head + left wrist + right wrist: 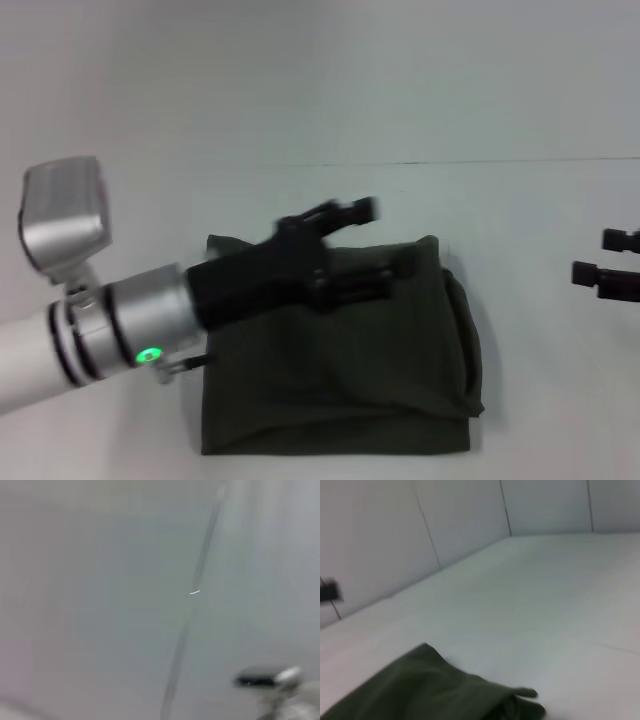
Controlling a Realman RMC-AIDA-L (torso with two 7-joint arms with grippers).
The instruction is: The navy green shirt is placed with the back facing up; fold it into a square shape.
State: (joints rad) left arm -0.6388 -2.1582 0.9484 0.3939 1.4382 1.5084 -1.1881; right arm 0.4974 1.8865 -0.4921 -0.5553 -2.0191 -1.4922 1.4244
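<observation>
The navy green shirt (pixel 340 380) lies folded into a rough square on the white table, with rumpled layers along its right side. My left gripper (pixel 388 240) hovers over the shirt's far edge, blurred, its black fingers spread open and holding nothing. My right gripper (pixel 592 256) sits at the right edge of the head view, clear of the cloth, with its fingers apart. In the right wrist view a corner of the shirt (pixel 430 690) fills the lower left.
White table (pixel 540 400) extends around the shirt, with bare surface to the right and behind. A pale wall (pixel 320 80) rises behind the table's far edge. The left wrist view shows blurred wall panels (pixel 100 580) and part of a gripper at the lower right.
</observation>
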